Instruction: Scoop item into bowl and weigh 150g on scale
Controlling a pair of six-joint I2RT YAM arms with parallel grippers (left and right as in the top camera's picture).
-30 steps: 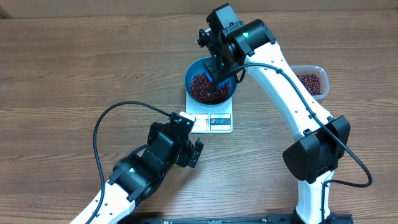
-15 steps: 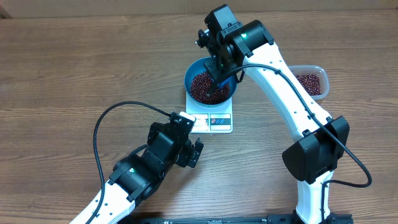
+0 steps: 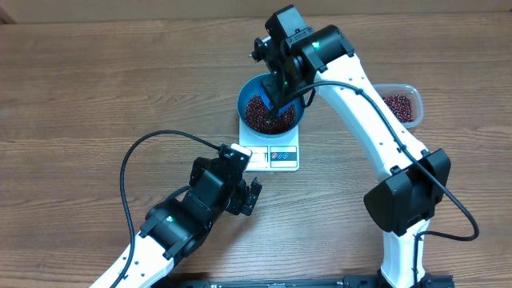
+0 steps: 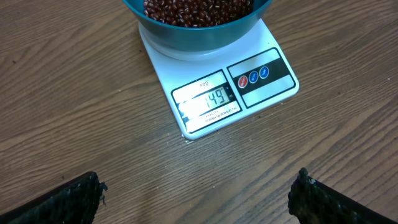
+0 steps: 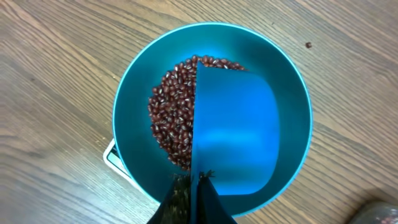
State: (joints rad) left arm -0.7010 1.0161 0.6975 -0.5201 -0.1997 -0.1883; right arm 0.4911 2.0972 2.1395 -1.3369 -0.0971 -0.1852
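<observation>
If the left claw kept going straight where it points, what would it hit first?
Probably the scale, at its display end; nothing lies between it and the open left gripper. Angled downward, it might touch the table just short of it; depth is unclear.

Right gripper (image 5: 194, 186) is clamped on the near end of a blue scoop (image 5: 233, 140). The scoop hangs within the bowl (image 5: 134, 93) and covers its right half. Its visible face appears bare. Beans (image 5: 174, 124) lie heaped in the left half, against the scoop's straight edge. A white corner of the scale (image 5: 112, 155) shows beneath the bowl's lower-left rim. One stray bean (image 5: 308, 45) lies on the table (image 5: 56, 74).
</observation>
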